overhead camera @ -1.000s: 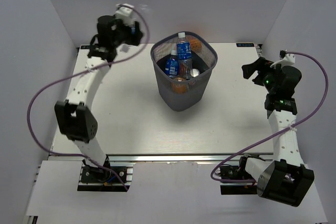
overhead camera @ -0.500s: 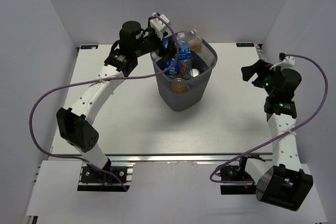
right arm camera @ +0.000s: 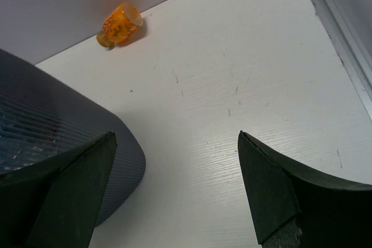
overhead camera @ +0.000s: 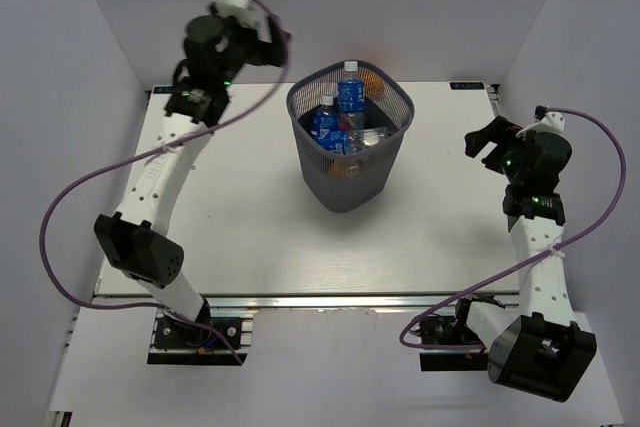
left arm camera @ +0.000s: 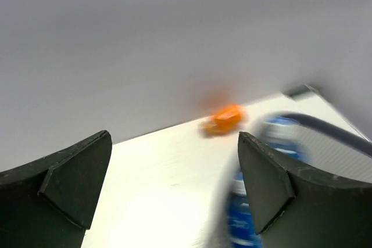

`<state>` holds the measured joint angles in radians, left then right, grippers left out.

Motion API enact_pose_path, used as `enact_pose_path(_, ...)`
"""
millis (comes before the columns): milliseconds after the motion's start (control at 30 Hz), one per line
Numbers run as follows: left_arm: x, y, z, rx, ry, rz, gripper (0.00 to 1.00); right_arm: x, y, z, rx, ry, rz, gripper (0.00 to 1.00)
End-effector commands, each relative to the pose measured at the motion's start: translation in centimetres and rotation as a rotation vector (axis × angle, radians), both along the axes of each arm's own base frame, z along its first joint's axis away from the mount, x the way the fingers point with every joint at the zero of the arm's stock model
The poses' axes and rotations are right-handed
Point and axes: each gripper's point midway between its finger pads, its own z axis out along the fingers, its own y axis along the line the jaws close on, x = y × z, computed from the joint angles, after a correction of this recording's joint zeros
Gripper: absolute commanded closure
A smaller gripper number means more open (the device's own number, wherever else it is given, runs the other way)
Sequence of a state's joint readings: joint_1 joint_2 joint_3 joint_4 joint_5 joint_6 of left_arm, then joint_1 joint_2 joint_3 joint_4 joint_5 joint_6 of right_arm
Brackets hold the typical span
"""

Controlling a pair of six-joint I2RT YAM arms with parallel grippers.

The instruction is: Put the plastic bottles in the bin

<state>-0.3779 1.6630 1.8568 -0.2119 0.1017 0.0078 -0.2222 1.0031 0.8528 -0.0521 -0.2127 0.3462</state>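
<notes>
Dark grey wire mesh forms the bin (overhead camera: 345, 185), its rounded-square rim tapering to a smaller base, set on the matte white desk (overhead camera: 230, 217) toward the far edge. Inside it your bottles (overhead camera: 345, 125) are heaped: glossy clear plastic with blue labels, one upright with a white cap, and a clear one lying across the right side. A squat orange bottle (right arm camera: 119, 24) lies on its side on the desk behind the bin, by the back wall and apart from the mesh.

Your left tool (left arm camera: 174, 143) is spread wide with nothing between its black wedge-shaped fingers, and its view is motion-blurred. Half a second ago it hung at the bin's left rim with a clear bottle at its tip. Now that arm has swung up and back to the far left, and the bottle lies in the bin. Your right tool (right arm camera: 175, 143) is also spread and empty, off the bin's right side, and has barely shifted.
</notes>
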Motion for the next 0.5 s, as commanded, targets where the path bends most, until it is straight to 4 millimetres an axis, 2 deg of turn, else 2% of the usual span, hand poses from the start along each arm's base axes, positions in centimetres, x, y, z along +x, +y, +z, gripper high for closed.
enact_pose_path(0, 3.3, 15.5, -3.0, -0.227, 0.146, 0.440, 0.02, -0.2, -2.3, 0.7, 0.001, -0.012, -0.146, 0.11)
enact_pose_path(67, 2.5, 20.9, -6.6, -0.326, 0.219, 0.658, 0.02, -0.5, -3.0, 0.3, 0.021, 0.008, -0.200, 0.11)
enact_pose_path(100, 1.5, 22.8, -12.0, -0.319, 0.307, 0.762, 0.02, -0.7, -3.5, 0.1, 0.018, 0.017, -0.232, 0.11)
enact_pose_path(133, -0.6, 25.8, -12.6, -0.349, 0.284, 0.913, 0.02, -0.9, -3.9, -0.3, 0.021, 0.027, -0.264, 0.11)
enact_pose_path(167, -1.7, 26.5, -14.4, -0.349, 0.292, 0.963, 0.02, -1.1, -4.1, -0.3, 0.033, 0.023, -0.284, 0.11)
enact_pose_path(200, -3.6, 27.2, -19.5, -0.317, 0.375, 1.026, 0.02, -1.2, -4.6, -0.4, 0.028, 0.020, -0.312, 0.11)
enact_pose_path(233, -5.1, 27.6, -19.9, -0.345, 0.367, 1.053, 0.02, -1.4, -5.0, -0.5, 0.031, 0.018, -0.338, 0.11)
enact_pose_path(267, -6.2, 27.5, -22.8, -0.328, 0.408, 1.049, 0.02, -1.8, -5.5, -1.0, 0.043, 0.017, -0.388, 0.11)
enact_pose_path(300, -6.2, 27.4, -22.0, -0.350, 0.385, 1.041, 0.02, -2.0, -5.7, -1.3, 0.045, 0.013, -0.401, 0.11)
enact_pose_path(333, -7.1, 27.3, -23.0, -0.342, 0.400, 1.041, 0.02, -2.1, -5.7, -1.2, 0.046, 0.000, -0.400, 0.11)
enact_pose_path(467, -7.3, 26.3, -23.5, -0.324, 0.430, 0.973, 0.02, -2.3, -4.7, -1.2, 0.049, -0.036, -0.345, 0.11)
